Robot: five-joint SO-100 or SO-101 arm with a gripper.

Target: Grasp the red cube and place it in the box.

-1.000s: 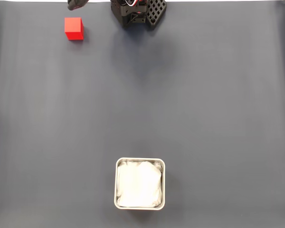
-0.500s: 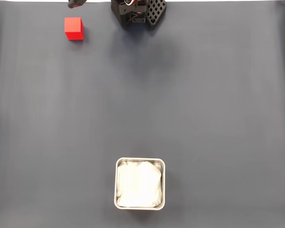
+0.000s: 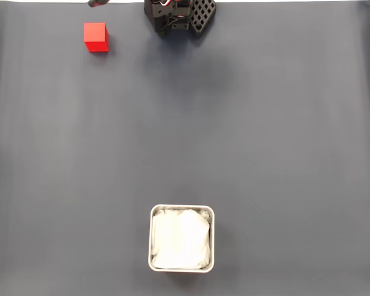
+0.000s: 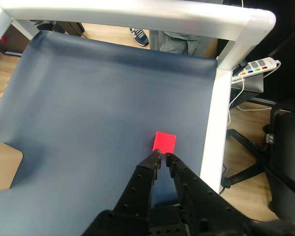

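Nothing on the dark mat is shifting since the earlier frames except a sliver of the arm, which is slipping further past the fixed view's top edge, while the red cube [image 3: 95,37] is sitting at top left, well apart from the box [image 3: 181,208]. Judging by its matte flat faces, the cube (probably light and rigid) is inviting a pinch across two opposite sides. From the wrist view, the gripper [image 4: 162,157] is hovering just short of the cube [image 4: 164,142] with its jaws nearly together.

The red cube [image 3: 95,37] sits top left, well apart from the box [image 3: 182,211] at bottom centre.
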